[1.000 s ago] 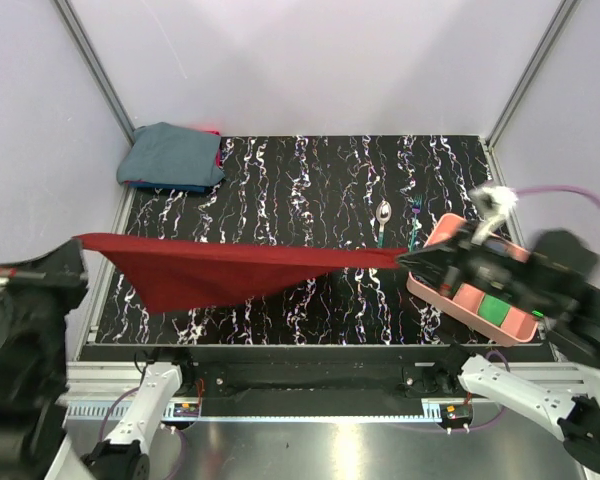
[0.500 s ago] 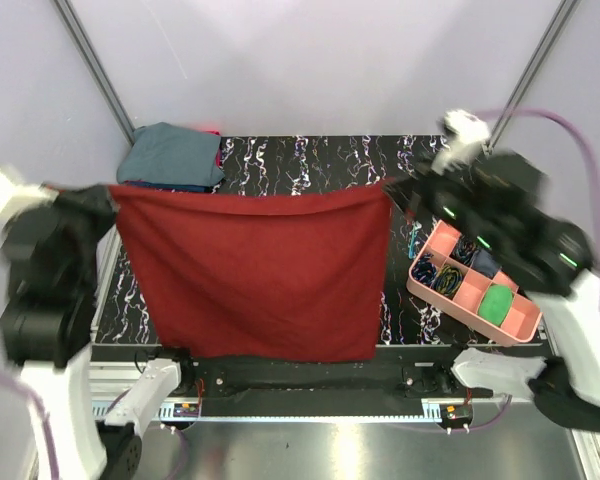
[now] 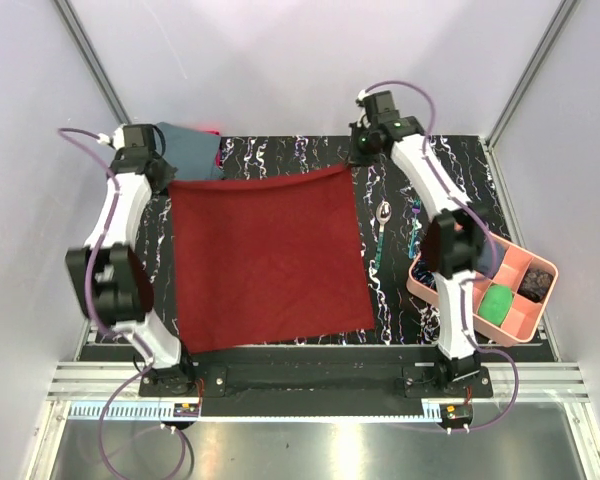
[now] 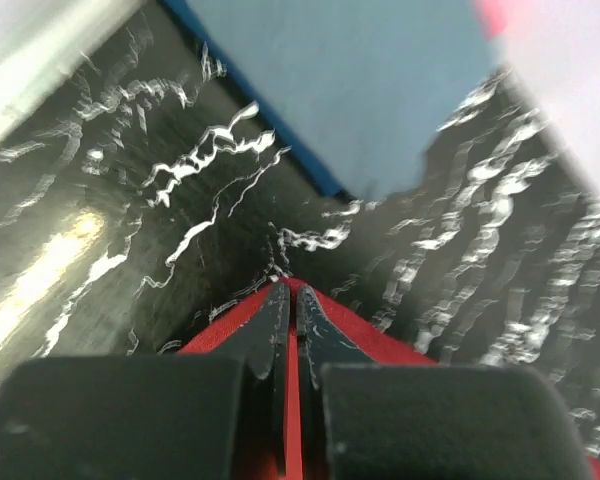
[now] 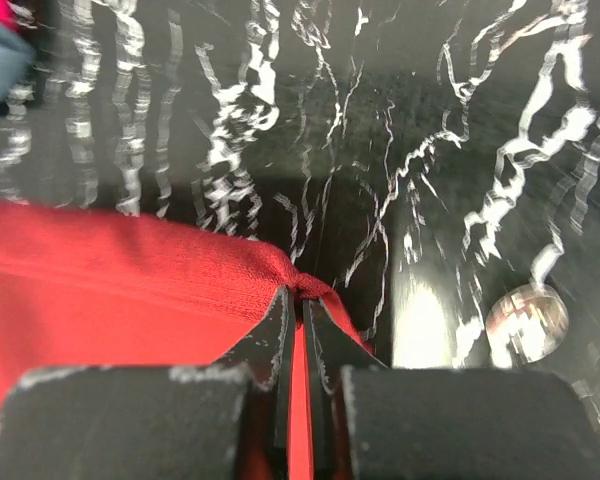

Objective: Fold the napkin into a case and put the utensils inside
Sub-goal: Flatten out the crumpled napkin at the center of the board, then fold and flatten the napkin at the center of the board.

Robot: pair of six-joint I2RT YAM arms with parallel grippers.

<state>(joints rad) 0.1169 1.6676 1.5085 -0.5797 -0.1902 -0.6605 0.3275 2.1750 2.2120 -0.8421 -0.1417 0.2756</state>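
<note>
The dark red napkin [image 3: 265,258] is stretched between my grippers over the black marbled table. My left gripper [image 3: 166,181] is shut on its far left corner [image 4: 290,300]. My right gripper [image 3: 356,160] is shut on its far right corner [image 5: 315,283]. Both corners are held high over the table. The spoon [image 3: 382,218] with silver bowl and dark green handle lies right of the napkin; its bowl shows in the right wrist view [image 5: 525,318]. The teal-handled piece [image 3: 415,222] lies beside it. No folded case is in view.
A blue-grey cloth bundle [image 3: 195,148] sits at the far left corner, just behind my left gripper, and shows in the left wrist view [image 4: 350,80]. A pink compartment tray [image 3: 525,305] with small items stands at the right, by the right arm's base.
Both grippers have carried the napkin from hanging stretched near the front to the far side. The utensils are uncovered again.
</note>
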